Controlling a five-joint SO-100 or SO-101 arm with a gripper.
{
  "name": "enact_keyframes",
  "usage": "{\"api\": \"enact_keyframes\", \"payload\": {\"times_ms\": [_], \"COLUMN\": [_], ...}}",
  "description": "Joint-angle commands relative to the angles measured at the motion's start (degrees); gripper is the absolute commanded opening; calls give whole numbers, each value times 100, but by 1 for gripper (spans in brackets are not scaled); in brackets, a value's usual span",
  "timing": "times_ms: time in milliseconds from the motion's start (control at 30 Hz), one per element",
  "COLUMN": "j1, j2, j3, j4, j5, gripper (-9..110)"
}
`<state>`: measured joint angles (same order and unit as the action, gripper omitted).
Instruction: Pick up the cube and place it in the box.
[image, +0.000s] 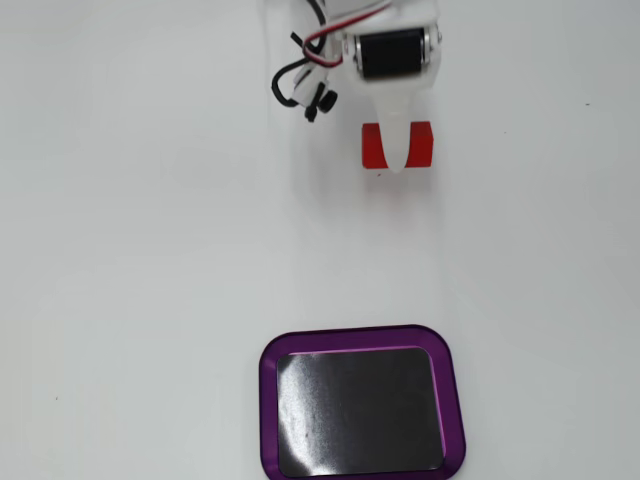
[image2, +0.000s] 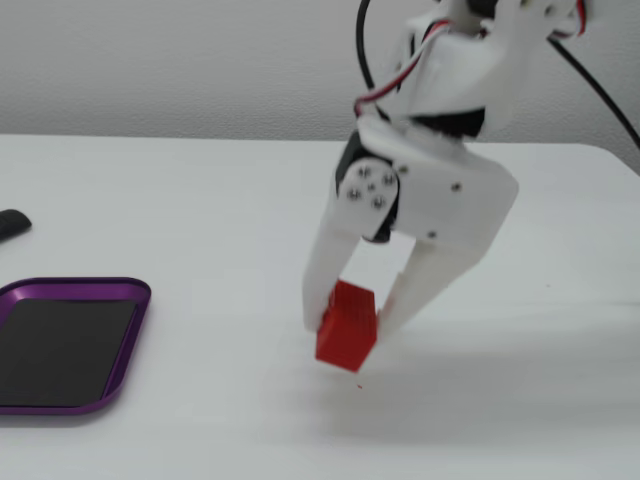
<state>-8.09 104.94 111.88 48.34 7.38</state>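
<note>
The red cube (image: 374, 146) lies near the top of the white table, far from the purple-rimmed box (image: 267, 400) at the bottom edge. My white gripper (image: 397, 157) comes down over the cube, and one finger (image: 397, 140) covers its middle. In a fixed view from the side, the gripper (image2: 352, 318) has a finger on each side of the cube (image2: 345, 338) and is shut on it. The cube is tilted, at or just above the table; I cannot tell whether it touches. The box (image2: 75, 289) sits at the left edge, empty.
Black and red cables (image: 300, 85) hang beside the gripper's motor. A small black object (image2: 10, 224) lies at the left edge behind the box. A grey wall stands behind the table.
</note>
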Motion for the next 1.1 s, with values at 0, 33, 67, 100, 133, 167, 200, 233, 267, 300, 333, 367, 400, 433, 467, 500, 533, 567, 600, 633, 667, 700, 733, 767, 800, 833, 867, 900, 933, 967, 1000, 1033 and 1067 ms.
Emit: {"api": "enact_keyframes", "payload": {"times_ms": [0,33,67,100,133,167,200,233,267,300,333,367,400,433,467,500,533,567,600,633,667,700,733,767,800,833,867,900,933,967,1000,1033,1067], "j1": [9,35,105,176,246,334,448,580,703,826,967,1037,1090,1099,1099,1099,1099,1107,1134,1151,1169,1169,1169,1169,1169,1169,1160,1160,1160,1151,1151,1134,1099], "j2": [1450,1775,2092,2391,2672,2944,3164,3384,3568,3718,3788,3788,3744,3674,3568,3410,3217,2962,2654,2312,1925,1529,1090,659,246,-114,-483,-809,-1107,-1345,-1529,-1687,-1854], "j3": [97,264,439,642,879,1178,1485,1819,2162,2505,2865,3217,3551,3823,4017,4192,4263,4210,4052,3814,3507,3190,2856,2505,2162,1828,1529,1257,1011,738,466,193,-88], "j4": [0,-35,-88,-246,-457,-738,-1081,-1468,-1916,-2399,-2936,-3524,-4104,-4632,-5106,-5449,-5713,-5862,-5941,-5968,-5959,-5959,-5959,-5959,-5950,-5950,-5950,-5941,-5933,-5915,-5801,-5607,-5396], "j5": [-220,-378,-554,-738,-905,-1063,-1239,-1406,-1582,-1749,-1890,-2030,-2153,-2285,-2408,-2514,-2575,-2610,-2628,-2593,-2575,-2575,-2575,-2575,-2566,-2566,-2566,-2566,-2566,-2566,-2566,-2566,-2575], "gripper": [-1,-1,-1,-1,-1,-1,-1,-1,-1,-1,-1,-1,-1,-1,-1,-1,-1,-1,-1,-1,-1,-1,-1,-1,-1,-1,-1,-1,-1,-1,-1,-1,-1]}}
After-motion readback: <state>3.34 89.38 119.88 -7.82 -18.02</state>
